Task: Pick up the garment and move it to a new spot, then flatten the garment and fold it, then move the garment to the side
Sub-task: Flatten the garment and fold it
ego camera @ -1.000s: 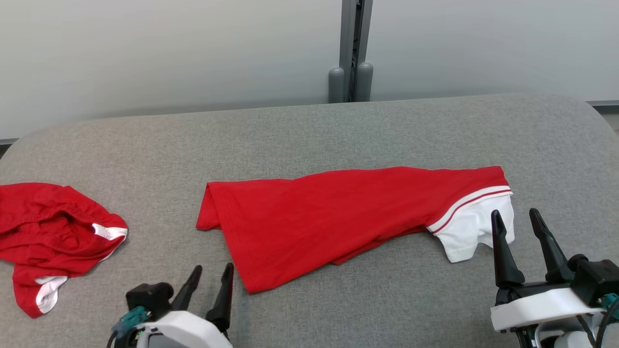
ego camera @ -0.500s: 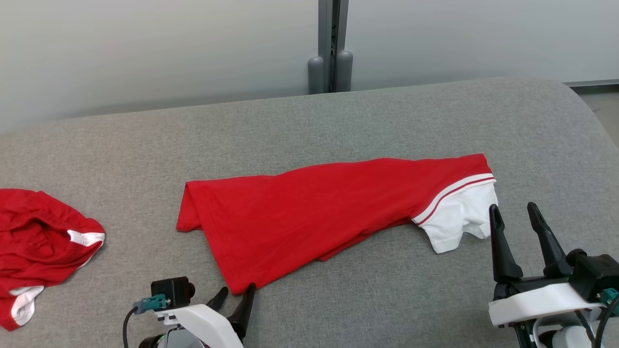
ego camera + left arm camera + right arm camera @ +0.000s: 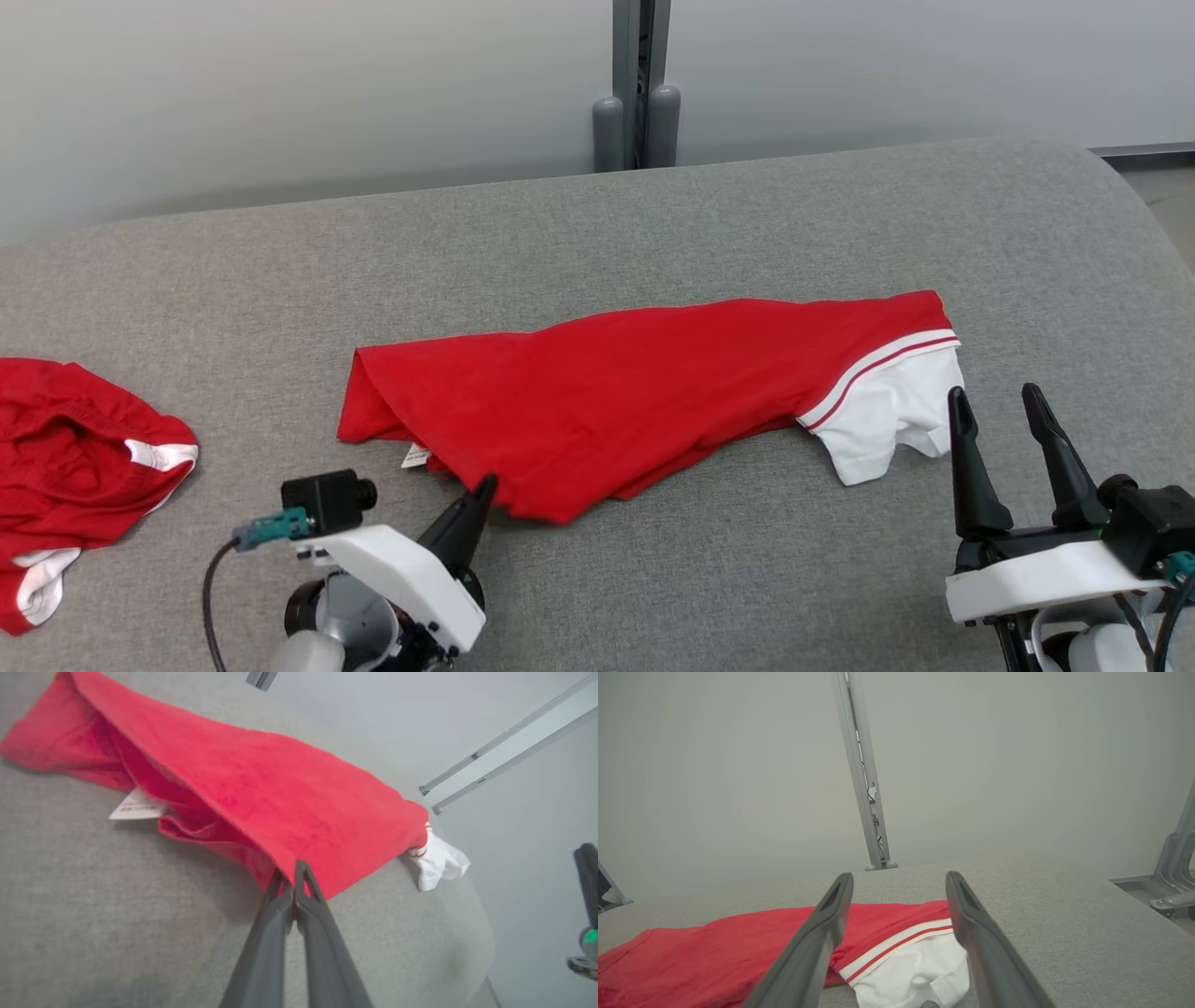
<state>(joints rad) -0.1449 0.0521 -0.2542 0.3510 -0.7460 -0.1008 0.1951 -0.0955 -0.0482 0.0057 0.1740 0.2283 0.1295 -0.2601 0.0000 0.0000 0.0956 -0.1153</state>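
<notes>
The garment point(image 3: 635, 392) is red with a striped white end point(image 3: 887, 420) and lies stretched across the middle of the grey padded surface point(image 3: 709, 233). My left gripper point(image 3: 484, 487) is shut on the garment's near left hem, and in the left wrist view its fingertips point(image 3: 294, 879) pinch the red edge point(image 3: 280, 779). A white label point(image 3: 415, 455) shows under the lifted fold. My right gripper point(image 3: 999, 403) stands open just right of the white end, touching nothing. The right wrist view has the white end point(image 3: 915, 970) between and below my fingers point(image 3: 899, 879).
A second crumpled red and white garment point(image 3: 75, 467) lies at the surface's left edge. A grey post point(image 3: 638, 84) stands behind the far edge against a pale wall. The surface rounds off at the right point(image 3: 1130, 215).
My left gripper has moved forward to the garment's near corner and shut on it, bunching the hem back and baring a white label. The camera shifted. The right gripper stayed open.
</notes>
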